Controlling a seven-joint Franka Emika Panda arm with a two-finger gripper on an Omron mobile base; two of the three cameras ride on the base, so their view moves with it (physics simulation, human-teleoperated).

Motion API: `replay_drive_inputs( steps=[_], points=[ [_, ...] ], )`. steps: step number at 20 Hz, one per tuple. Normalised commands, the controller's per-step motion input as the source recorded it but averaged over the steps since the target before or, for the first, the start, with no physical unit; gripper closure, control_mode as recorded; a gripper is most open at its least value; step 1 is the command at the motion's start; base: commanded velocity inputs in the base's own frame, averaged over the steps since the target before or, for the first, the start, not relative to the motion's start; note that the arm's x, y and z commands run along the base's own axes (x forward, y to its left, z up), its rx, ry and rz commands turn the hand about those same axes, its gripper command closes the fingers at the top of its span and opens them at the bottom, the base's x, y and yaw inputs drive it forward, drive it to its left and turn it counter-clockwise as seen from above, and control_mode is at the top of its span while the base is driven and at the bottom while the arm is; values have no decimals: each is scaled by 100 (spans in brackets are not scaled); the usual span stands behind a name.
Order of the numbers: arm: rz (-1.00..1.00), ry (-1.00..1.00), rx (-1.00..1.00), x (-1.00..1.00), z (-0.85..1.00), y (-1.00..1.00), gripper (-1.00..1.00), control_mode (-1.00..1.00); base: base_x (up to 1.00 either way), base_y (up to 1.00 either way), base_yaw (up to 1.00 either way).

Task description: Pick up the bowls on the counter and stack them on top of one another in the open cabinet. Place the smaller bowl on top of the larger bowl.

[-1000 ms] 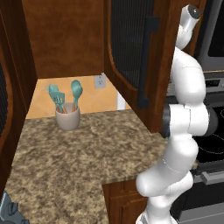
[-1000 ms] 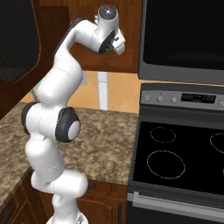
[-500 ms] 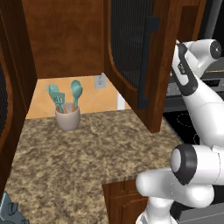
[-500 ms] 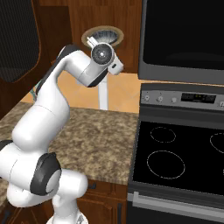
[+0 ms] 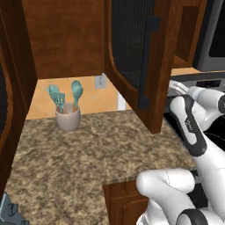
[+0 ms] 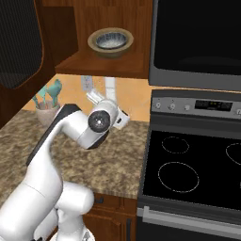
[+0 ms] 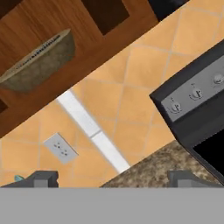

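Note:
The larger tan bowl (image 6: pixel 100 50) rests on the shelf of the open cabinet (image 6: pixel 94 66). The smaller grey bowl (image 6: pixel 109 40) sits inside it, speckled inside facing up. In the hand view the same stack shows from the side as the tan bowl (image 7: pixel 41 65), up to the left on the cabinet's floor. My gripper (image 7: pixel 114 178) is open and holds nothing, its fingertips (image 7: pixel 41 178) set wide apart. It is at about shelf height, in front of the granite counter (image 6: pixel 117 157), and faces the tiled back wall.
A beige utensil cup with teal spoons (image 5: pixel 67 116) stands at the back left of the counter. The open cabinet door (image 5: pixel 136 61) juts out just left of my arm. The black stove (image 6: pixel 193 164) lies to the right. A wall outlet (image 7: pixel 61 148) is ahead.
My arm has come down from cabinet height to a lower pose, still well above the counter, away from the shelf. The stacked bowls stay in the cabinet.

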Motion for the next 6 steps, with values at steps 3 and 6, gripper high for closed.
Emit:
replay_drive_inputs(
  steps=[3, 6],
  points=[
    [7, 0, -1, -32, -22, -17, -100, -100, 0, 0, 0],
    [0, 0, 3, 0, 0, -5, -100, -100, 0, 0, 0]
  ],
)
